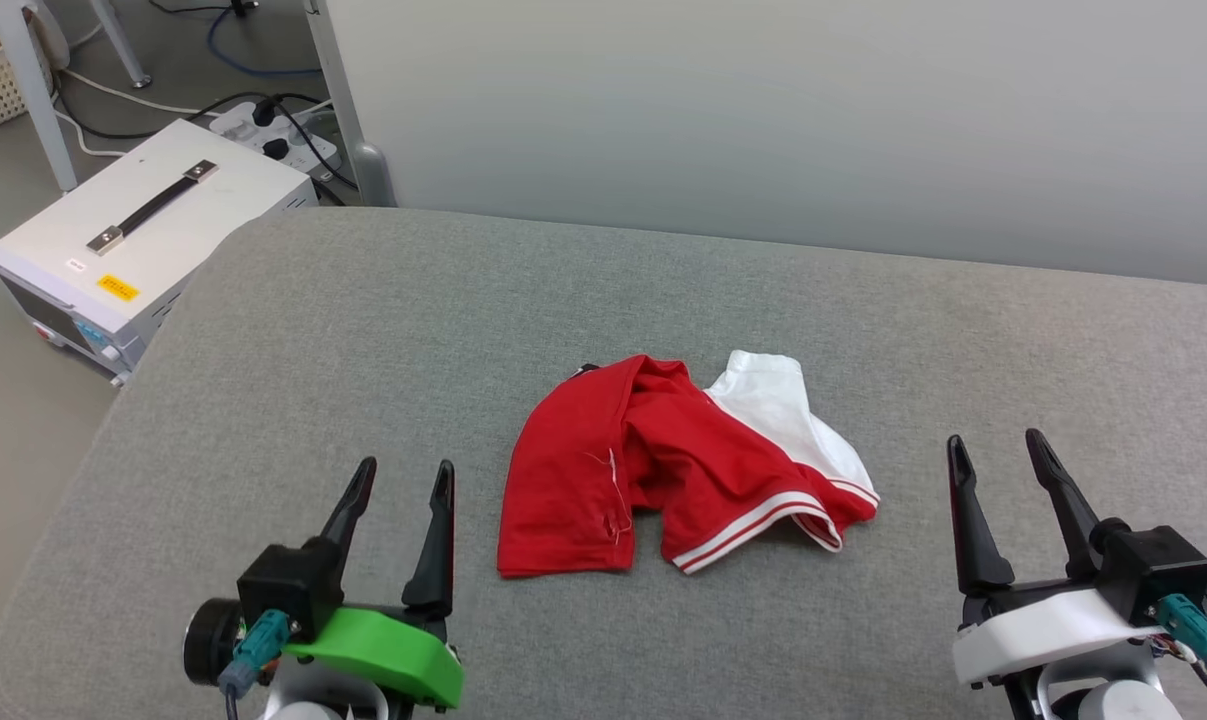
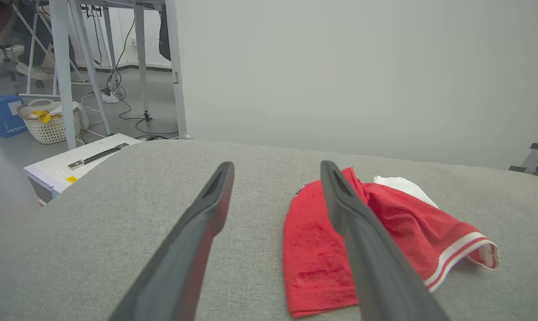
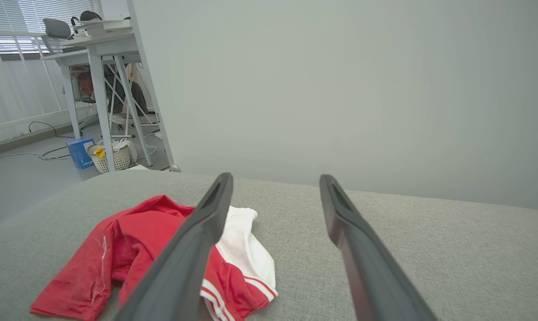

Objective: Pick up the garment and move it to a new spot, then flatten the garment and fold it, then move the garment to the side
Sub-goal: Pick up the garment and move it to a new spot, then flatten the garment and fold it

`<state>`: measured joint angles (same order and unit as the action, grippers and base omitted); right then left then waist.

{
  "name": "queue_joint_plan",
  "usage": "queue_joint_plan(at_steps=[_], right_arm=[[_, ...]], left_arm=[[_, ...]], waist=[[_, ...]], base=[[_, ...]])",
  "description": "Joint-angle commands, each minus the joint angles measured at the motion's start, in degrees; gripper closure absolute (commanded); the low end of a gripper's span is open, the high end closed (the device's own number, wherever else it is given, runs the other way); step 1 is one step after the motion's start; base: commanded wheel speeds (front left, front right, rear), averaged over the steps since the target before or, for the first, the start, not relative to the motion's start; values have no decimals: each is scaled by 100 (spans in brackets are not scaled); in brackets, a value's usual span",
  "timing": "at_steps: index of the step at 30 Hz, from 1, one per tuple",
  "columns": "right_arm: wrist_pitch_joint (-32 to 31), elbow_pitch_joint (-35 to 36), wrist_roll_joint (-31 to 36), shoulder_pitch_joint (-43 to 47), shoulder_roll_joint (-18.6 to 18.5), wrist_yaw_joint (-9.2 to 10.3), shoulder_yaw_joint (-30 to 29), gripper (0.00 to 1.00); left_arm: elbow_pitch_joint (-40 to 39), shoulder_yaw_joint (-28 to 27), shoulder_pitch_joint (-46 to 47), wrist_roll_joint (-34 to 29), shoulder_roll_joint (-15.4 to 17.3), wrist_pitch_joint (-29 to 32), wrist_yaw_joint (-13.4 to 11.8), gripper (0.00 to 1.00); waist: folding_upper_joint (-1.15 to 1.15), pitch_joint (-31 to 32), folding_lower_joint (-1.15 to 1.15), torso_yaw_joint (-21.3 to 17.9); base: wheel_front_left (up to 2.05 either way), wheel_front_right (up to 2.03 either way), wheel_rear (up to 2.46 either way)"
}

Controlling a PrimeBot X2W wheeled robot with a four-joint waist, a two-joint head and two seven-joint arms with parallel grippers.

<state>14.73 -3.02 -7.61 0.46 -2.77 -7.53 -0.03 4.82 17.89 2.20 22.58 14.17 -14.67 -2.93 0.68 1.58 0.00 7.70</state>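
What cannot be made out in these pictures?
Head view: folds of the crumpled red soft-fabric shirt with white sleeve hide much of it.
Left wrist view: one dark finger of the left claw covers part of it.
Head view: the white box bears a yellow label, too small.

Garment (image 1: 583, 470) on table (image 1: 363, 320) — between left gripper (image 1: 408, 464), right gripper (image 1: 994, 437)

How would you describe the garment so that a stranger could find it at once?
Start at the big grey padded surface. Near its middle lies the garment, crumpled. It is the only red thing there, with a white sleeve and striped trim.
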Motion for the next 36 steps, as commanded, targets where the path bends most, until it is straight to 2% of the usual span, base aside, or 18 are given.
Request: queue_joint_plan(at_steps=[1,7,9,16,20,24,28,36], right_arm=[[27,2,69,96,-10,4,15,0],[20,-300,148,67,-10,4,175,0],[-194,-510,219,-108,-91,4,319,0],[-2289,-1191,-53,-1178,-770,4,891,0],[-3390,-1619,-577,-1772,-1115,4,1244,0],[-4022,-2014,-852,-2232,-1428,4,1428,0],[-4251,-2424,-913,-2530,-1593,4,1559,0],[-4255,-3144,-960,-2761,-1716,4,1818,0]], left_arm=[[-45,-115,-125,-109,-100,-31,86,0],[-25,-419,-181,-497,-389,-32,479,0],[-15,-501,-122,-595,-470,-32,570,0],[45,-695,64,-834,-764,-32,797,0],[121,-745,146,-914,-889,-32,884,0],[154,-784,234,-960,-982,-32,944,0],[179,-809,303,-1005,-1037,-32,983,0],[174,-872,367,-1062,-1095,-32,1020,0]], waist=[[-68,1,0,16],[-68,-77,0,199],[-68,-150,0,277],[-68,-511,0,600],[-68,-692,0,805],[-68,-846,0,994],[-68,-961,0,1140],[-68,-1092,0,1217]], base=[[0,0,0],[0,0,0],[0,0,0],[0,0,0],[0,0,0],[0,0,0],[0,0,0],[0,0,0]])
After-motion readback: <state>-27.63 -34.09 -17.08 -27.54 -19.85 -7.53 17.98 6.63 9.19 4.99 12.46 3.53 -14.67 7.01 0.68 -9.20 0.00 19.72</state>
